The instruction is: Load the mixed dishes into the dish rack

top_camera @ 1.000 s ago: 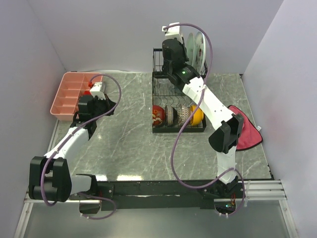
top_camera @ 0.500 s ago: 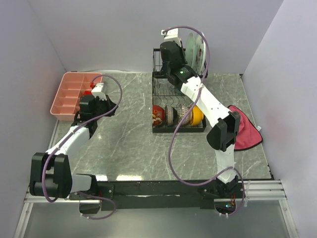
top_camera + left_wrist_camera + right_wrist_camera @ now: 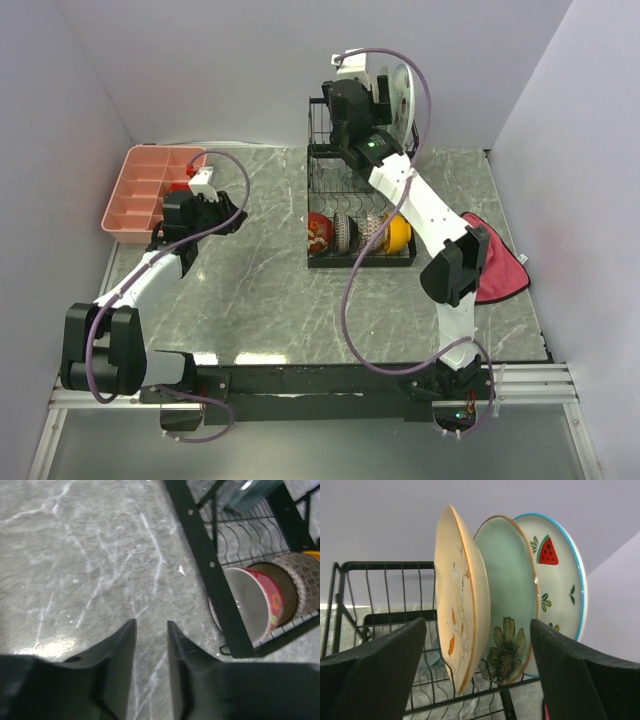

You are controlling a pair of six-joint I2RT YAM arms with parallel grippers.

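Observation:
The dish rack (image 3: 360, 263) stands at the back middle of the table. On its upper tier three plates stand on edge: a tan plate (image 3: 462, 605), a mint floral plate (image 3: 512, 585) and a white watermelon-print plate (image 3: 557, 575). My right gripper (image 3: 477, 622) is open just in front of them, its fingers wide on either side of the tan plate and clear of it. Several bowls stand in the lower tray, among them a red one (image 3: 250, 605) and an orange one (image 3: 397, 232). My left gripper (image 3: 151, 625) is open a little over bare table, left of the rack, with nothing in it.
A pink compartment tray (image 3: 135, 195) sits at the far left edge, behind my left arm. A red cloth (image 3: 500, 275) lies right of the rack beside my right arm's elbow. A bluish clear vessel (image 3: 245, 492) shows in the rack's back part.
My right gripper has opened wide off the tan plate, which now stands in the rack. My left gripper's fingers have parted from shut and shifted slightly right.

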